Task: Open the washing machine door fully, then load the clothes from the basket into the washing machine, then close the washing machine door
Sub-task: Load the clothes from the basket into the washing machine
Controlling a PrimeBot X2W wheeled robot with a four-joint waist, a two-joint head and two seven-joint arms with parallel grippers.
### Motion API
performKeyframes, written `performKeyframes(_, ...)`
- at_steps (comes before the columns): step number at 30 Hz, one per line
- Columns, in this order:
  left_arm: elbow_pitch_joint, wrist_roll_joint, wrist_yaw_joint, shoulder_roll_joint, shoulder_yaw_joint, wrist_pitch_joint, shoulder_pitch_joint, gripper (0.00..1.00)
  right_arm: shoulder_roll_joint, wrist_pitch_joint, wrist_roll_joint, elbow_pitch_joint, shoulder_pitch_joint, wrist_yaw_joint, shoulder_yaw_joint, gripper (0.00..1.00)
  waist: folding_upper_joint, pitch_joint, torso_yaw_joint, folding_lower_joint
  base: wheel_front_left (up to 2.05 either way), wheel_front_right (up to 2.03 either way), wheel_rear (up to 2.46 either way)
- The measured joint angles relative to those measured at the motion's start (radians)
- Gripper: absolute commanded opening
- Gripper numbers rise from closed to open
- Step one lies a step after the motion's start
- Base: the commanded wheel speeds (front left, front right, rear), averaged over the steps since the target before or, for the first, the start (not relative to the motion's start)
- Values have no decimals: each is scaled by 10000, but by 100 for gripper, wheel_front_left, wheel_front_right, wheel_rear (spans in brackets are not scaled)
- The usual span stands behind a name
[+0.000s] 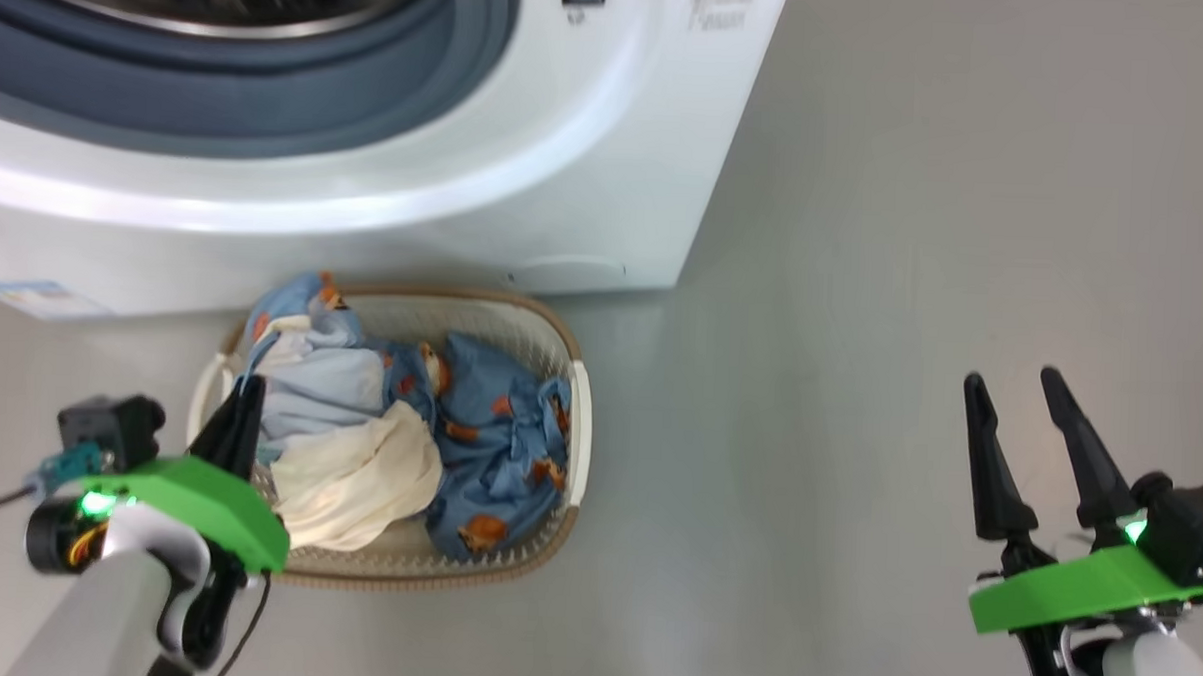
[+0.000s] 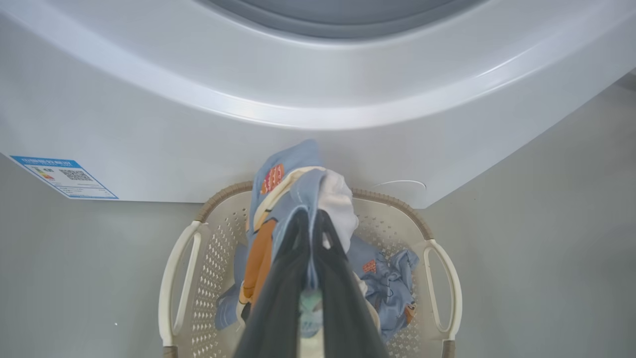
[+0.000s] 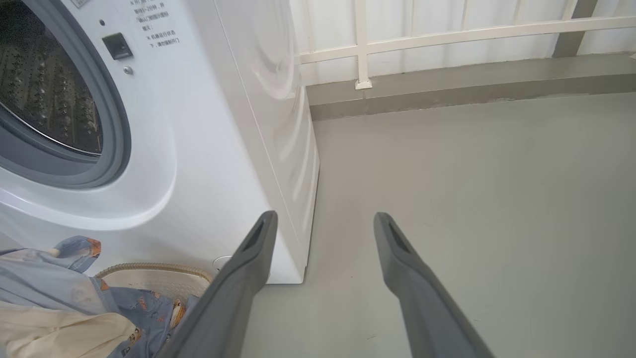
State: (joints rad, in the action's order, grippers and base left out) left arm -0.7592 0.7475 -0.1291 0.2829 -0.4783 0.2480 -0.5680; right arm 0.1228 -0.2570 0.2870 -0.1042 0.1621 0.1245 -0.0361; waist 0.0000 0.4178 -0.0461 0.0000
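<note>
Grey floor (image 1: 863, 287) all round, pale railing (image 3: 361, 44) at the back. Left gripper (image 2: 310, 218) is pinched tight on a fold of the blue bear-print clothes (image 1: 498, 429), which stands up above the basket (image 1: 580, 417) right beneath it. How much cloth is caught, I can't quite make out. Just past its tips sits the washing machine (image 1: 587, 177), drum mouth uncovered. Right gripper (image 1: 1012, 380) is spread wide, holding nothing, well off to the side over bare floor.

1. A smooth, matte grey floor (image 3: 497, 189) is laid throughout and is softly, evenly lit.
2. A low raised grey kerb (image 3: 447, 84) is set along its far edge.
3. A white railing (image 3: 447, 34) is mounted on the kerb, backed by pale ribbed panelling (image 3: 422, 12).
</note>
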Motion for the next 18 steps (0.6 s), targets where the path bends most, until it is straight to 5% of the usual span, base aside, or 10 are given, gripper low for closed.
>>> performKeyframes(18,3954,-2259,0,-562,3208,0,3674,0,159,0,240,-82,-1531,0,-359,100,0,-2337,86,0,0,0,0)
